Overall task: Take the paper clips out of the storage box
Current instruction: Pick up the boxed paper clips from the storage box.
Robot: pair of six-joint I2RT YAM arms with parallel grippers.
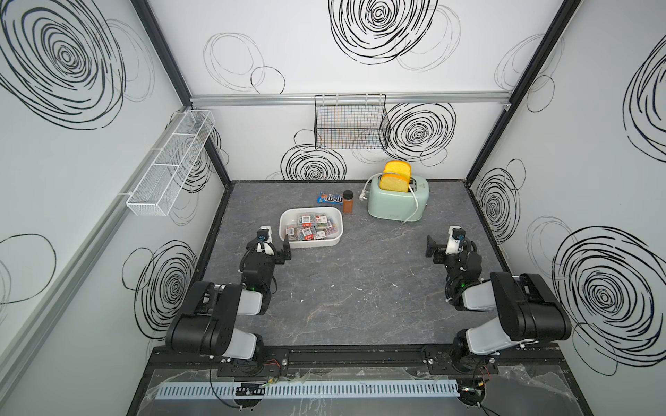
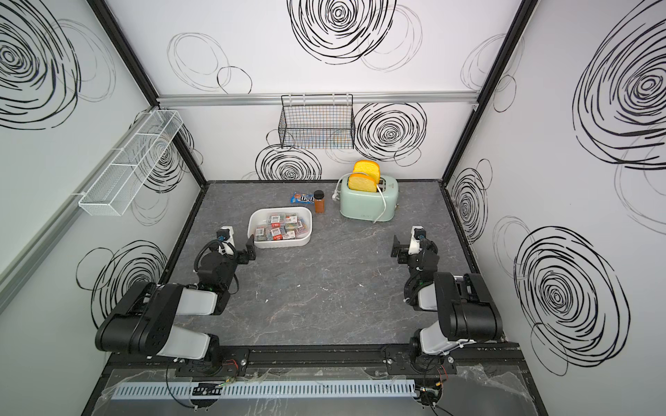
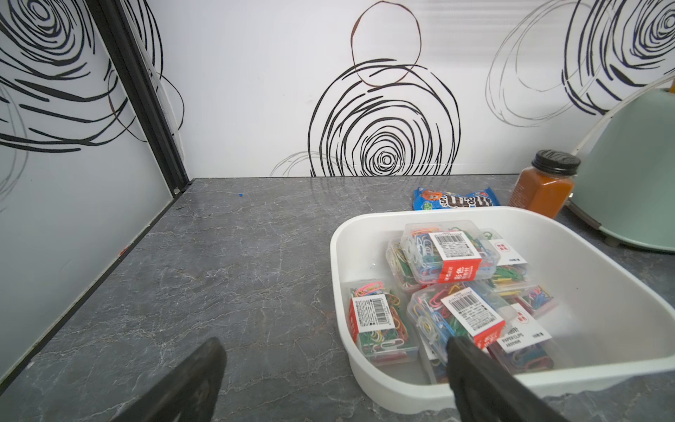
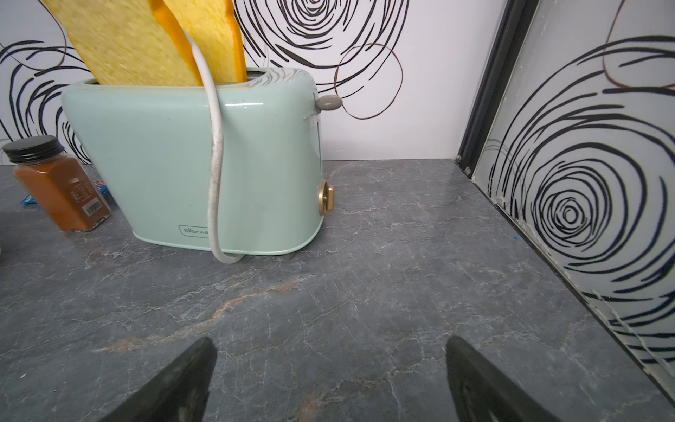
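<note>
Three swirl-printed walls [image 1: 288,43] close in your grey marbled worktop [image 1: 360,281], which has plenty of bare surface in front for setting things down. Toward the back left sits the storage box [image 1: 311,244], its near corner just ahead of your left pincer [image 3: 334,347], which is released and empty, likely poised for a first reach. Your right pincer [image 4: 330,345] is also spread and holds nothing, well apart and facing the toaster [image 4: 164,164]. Every case of paper clips [image 1: 311,227] in view lies heaped inside the box.

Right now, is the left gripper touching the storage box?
Cannot tell. In the left wrist view, a finger of the open left gripper overlaps the rim of the storage box; both top views show no clear gap or contact either.
</note>
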